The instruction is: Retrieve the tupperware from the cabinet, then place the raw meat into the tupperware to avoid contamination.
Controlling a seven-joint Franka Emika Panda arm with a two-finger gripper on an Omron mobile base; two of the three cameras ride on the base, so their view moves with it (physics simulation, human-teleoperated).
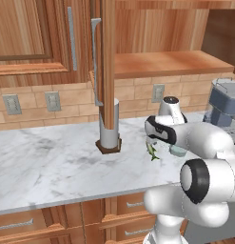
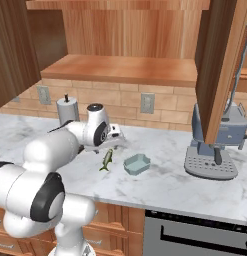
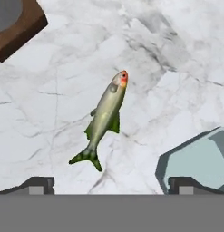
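The raw meat (image 3: 106,115), a small greenish fish, lies on the marble counter straight under my gripper (image 3: 111,183), whose two fingertips (image 3: 38,183) stand wide apart and open, holding nothing. The pale blue-grey tupperware (image 3: 199,163) sits on the counter just right of the fish. From the base, the gripper (image 2: 116,142) hovers a little above the fish (image 2: 107,159), with the tupperware (image 2: 137,164) beside it. The left base view gives the fish (image 1: 152,151), the tub (image 1: 177,151) partly behind my arm, and the gripper (image 1: 154,140). The cabinet (image 1: 166,62) stands open, its door (image 1: 107,62) swung out.
A paper towel roll (image 1: 109,126) on a brown base stands left of the fish, under the open door's edge. A grey-blue coffee machine (image 2: 215,145) sits at the right, below the other open door (image 2: 222,65). Drawers (image 1: 24,224) run under the counter's front edge.
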